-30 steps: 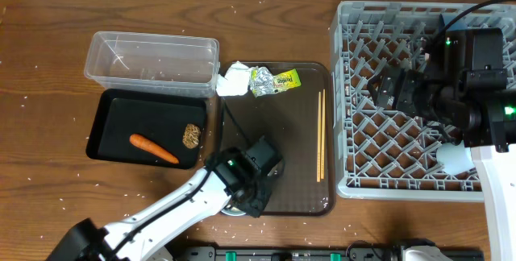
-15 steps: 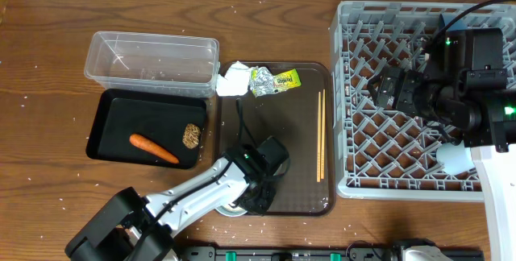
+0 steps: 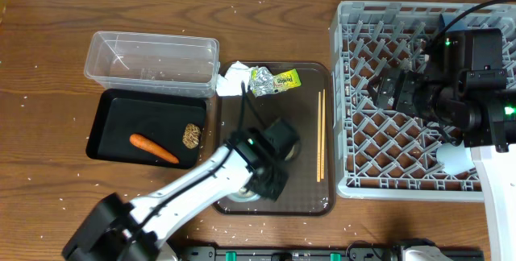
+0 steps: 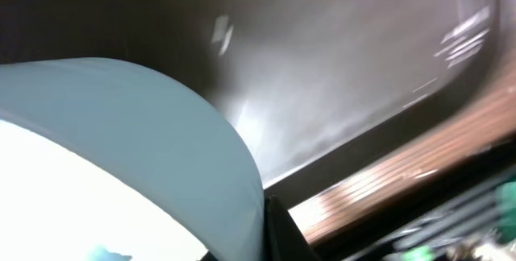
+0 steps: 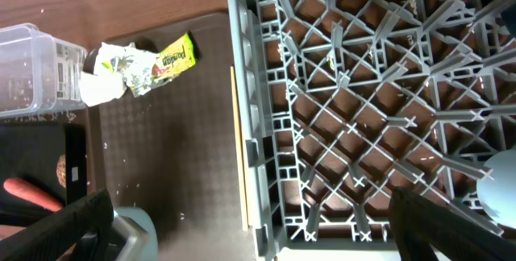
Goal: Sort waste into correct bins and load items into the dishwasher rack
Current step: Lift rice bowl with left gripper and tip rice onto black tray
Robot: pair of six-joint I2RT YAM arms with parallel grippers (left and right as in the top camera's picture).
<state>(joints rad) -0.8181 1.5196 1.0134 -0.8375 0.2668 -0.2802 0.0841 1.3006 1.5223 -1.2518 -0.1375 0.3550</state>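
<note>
My left gripper [image 3: 270, 172] is over the near part of the brown tray [image 3: 298, 200], shut on a light-blue cup [image 4: 121, 148]. The cup fills the lower left of the left wrist view, with one dark finger [image 4: 278, 233] against its wall. From overhead the arm hides most of it; the right wrist view shows the cup [image 5: 135, 233] at its lower left. My right gripper [image 3: 389, 92] hangs open over the grey dishwasher rack [image 3: 355, 187], holding nothing. Wooden chopsticks [image 3: 321, 136] lie along the tray's right side. White tissue [image 3: 234, 80] and a foil wrapper [image 3: 274, 79] sit at the tray's far edge.
The clear tub [image 3: 153, 58] stands at the back left. In front of it the black tray [image 3: 109, 128] holds a carrot piece [image 3: 153, 148] and a brown lump [image 3: 192, 136]. A pale round vessel [image 3: 455, 158] sits in the rack's near right corner. Rice grains dot the table.
My left gripper has closed on the light-blue cup and shifted right and away along the brown tray. The right arm has not moved.
</note>
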